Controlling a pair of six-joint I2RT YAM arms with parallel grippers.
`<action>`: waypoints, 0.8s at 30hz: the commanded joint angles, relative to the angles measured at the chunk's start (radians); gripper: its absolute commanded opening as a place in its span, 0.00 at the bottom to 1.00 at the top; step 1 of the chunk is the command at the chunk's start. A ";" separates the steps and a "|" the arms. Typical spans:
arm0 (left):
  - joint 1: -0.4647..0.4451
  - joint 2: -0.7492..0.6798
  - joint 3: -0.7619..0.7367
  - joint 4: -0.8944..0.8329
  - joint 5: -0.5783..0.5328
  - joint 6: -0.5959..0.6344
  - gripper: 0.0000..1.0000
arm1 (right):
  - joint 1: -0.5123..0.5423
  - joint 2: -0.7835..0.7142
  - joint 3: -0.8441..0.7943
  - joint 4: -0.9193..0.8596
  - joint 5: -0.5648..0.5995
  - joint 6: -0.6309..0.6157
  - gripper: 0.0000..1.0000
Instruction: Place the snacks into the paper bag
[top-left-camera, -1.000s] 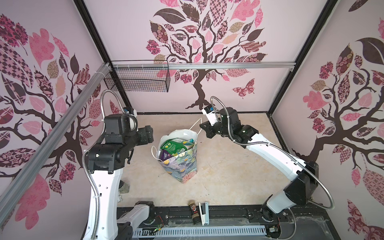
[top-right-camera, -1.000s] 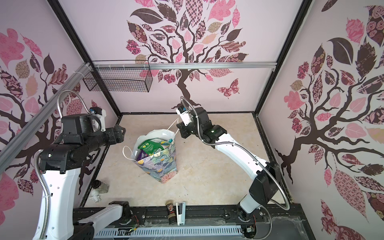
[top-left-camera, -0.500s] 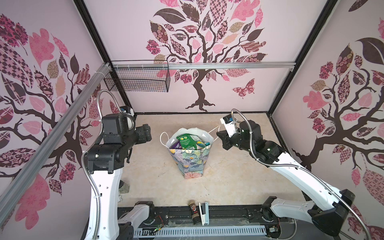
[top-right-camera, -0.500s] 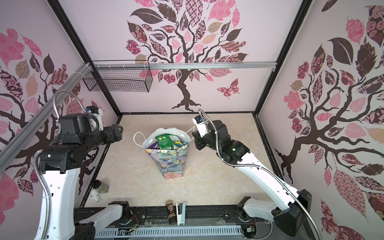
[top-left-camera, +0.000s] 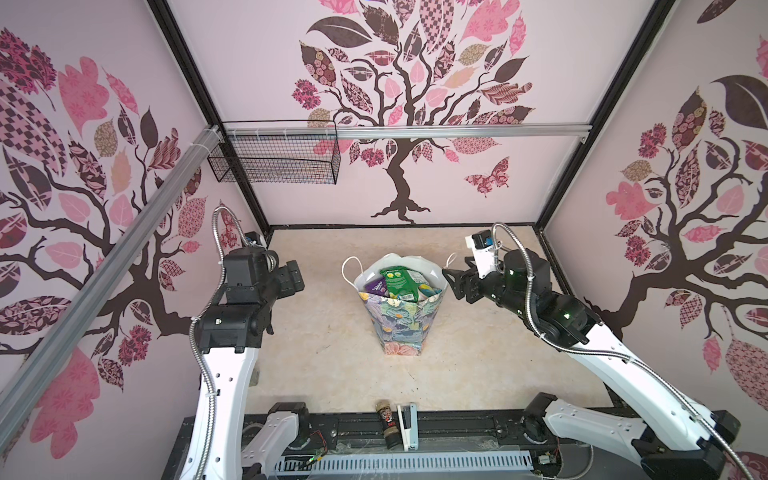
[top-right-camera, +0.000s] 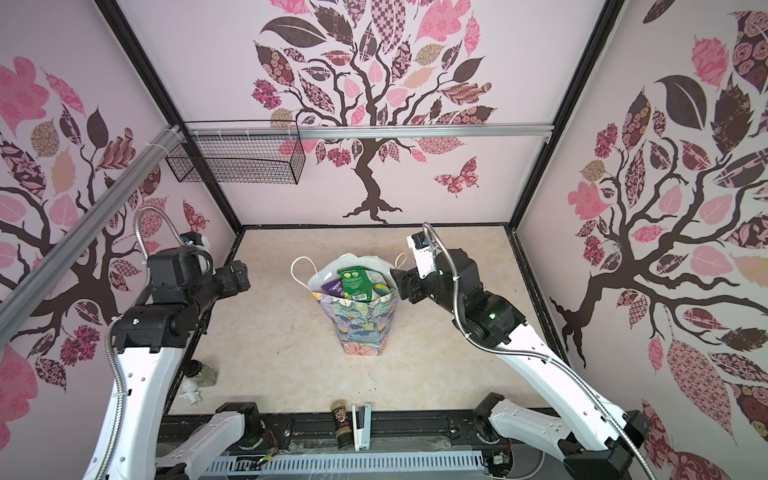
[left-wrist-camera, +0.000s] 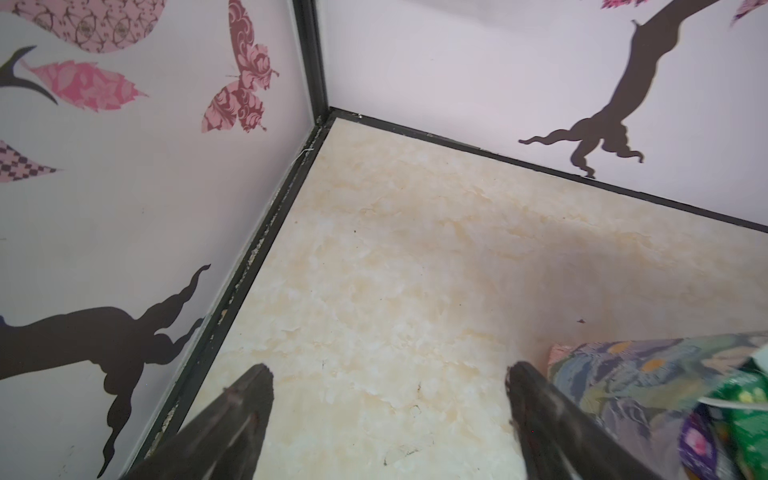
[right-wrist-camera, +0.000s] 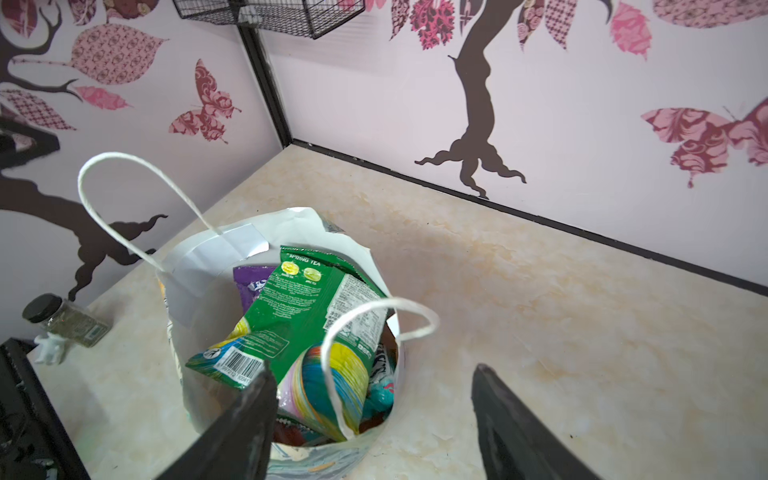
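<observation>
The paper bag (top-left-camera: 401, 328) (top-right-camera: 360, 328) stands upright mid-table, floral outside and white inside. Snacks fill it: a green packet (top-left-camera: 400, 282) (right-wrist-camera: 303, 307) lies on top, with a purple packet (top-left-camera: 376, 286) (right-wrist-camera: 249, 282) and a rainbow-coloured one (right-wrist-camera: 332, 386) beside it. My right gripper (top-left-camera: 455, 270) (right-wrist-camera: 374, 370) is open, just right of the bag's rim. The near cord handle (right-wrist-camera: 374, 309) loops loosely between its fingers. My left gripper (top-left-camera: 296, 277) (left-wrist-camera: 390, 370) is open and empty, left of the bag and apart from it. A corner of the bag (left-wrist-camera: 623, 374) shows in the left wrist view.
A black wire basket (top-left-camera: 274, 158) hangs on the back rail at the left. A dark spice jar (top-left-camera: 388, 419) and a white stapler (top-left-camera: 407, 424) lie at the front edge. Another small jar (top-right-camera: 203, 372) (right-wrist-camera: 70, 320) and a white figurine (top-right-camera: 192, 390) sit by the left wall.
My right gripper drew the bag by its handle rightward to the middle, where it now stands upright, then opened and let the handle go. The left arm shifted slightly.
</observation>
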 joint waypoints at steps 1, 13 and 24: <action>0.005 -0.073 -0.165 0.230 -0.128 -0.023 0.96 | -0.003 -0.047 0.061 -0.091 0.122 0.090 0.84; 0.044 -0.019 -0.628 0.832 -0.146 -0.045 0.98 | -0.069 -0.210 -0.453 0.275 0.697 0.092 1.00; 0.046 0.372 -0.866 1.555 -0.069 0.078 0.98 | -0.489 0.078 -0.893 1.100 0.429 0.022 1.00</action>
